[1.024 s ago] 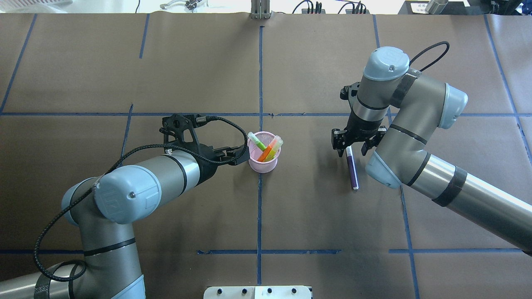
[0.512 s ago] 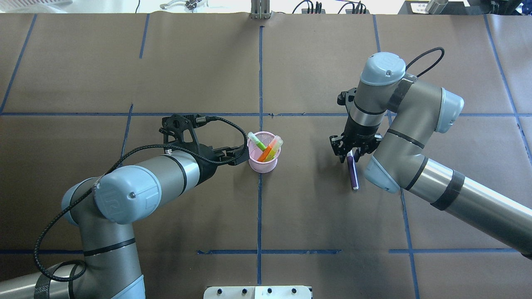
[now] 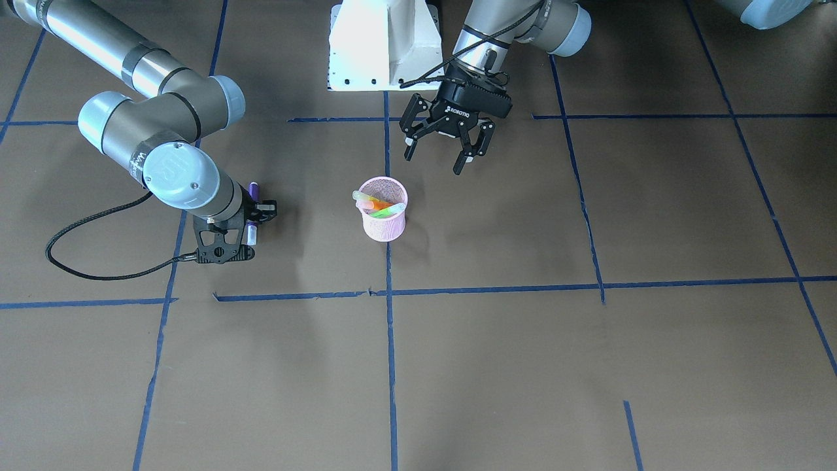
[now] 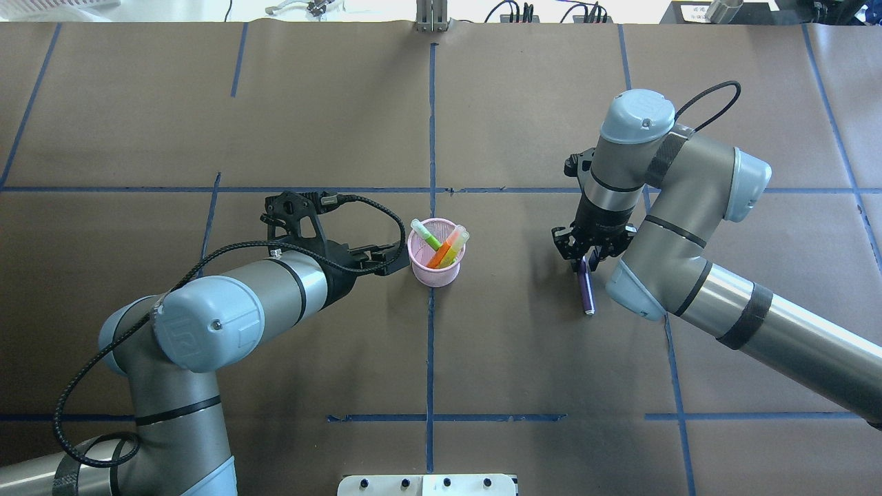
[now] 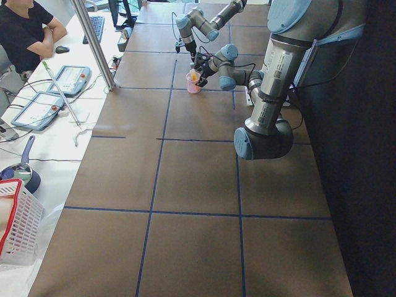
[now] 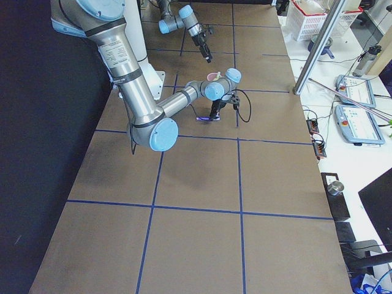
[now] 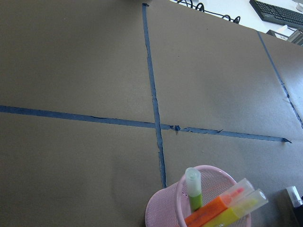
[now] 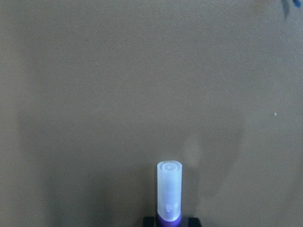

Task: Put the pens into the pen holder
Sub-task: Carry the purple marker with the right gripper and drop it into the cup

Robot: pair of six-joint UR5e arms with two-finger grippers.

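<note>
The pink mesh pen holder (image 4: 434, 270) stands upright at the table's middle and also shows in the front view (image 3: 384, 226) and the left wrist view (image 7: 163, 210). A green pen (image 4: 428, 237), an orange pen (image 4: 441, 254) and a yellow-green pen (image 4: 455, 249) stand in it. The purple pen (image 4: 586, 293) lies on the table to its right. My right gripper (image 4: 583, 260) is closing on the pen's end near its pale cap (image 8: 169, 189). My left gripper (image 3: 433, 161) is open and empty, just left of the holder in the overhead view (image 4: 391, 260).
The robot's white base plate (image 3: 382, 46) sits at the near table edge. Blue tape lines cross the brown table cover (image 4: 482, 358). A black cable (image 3: 98, 271) loops from my right wrist onto the table. An operator's desk with tablets (image 5: 37, 105) lies beyond the far edge.
My right gripper's fingers have partly closed around the purple pen and are still closing. My left arm has shifted very slightly; the holder and its pens have not moved.
</note>
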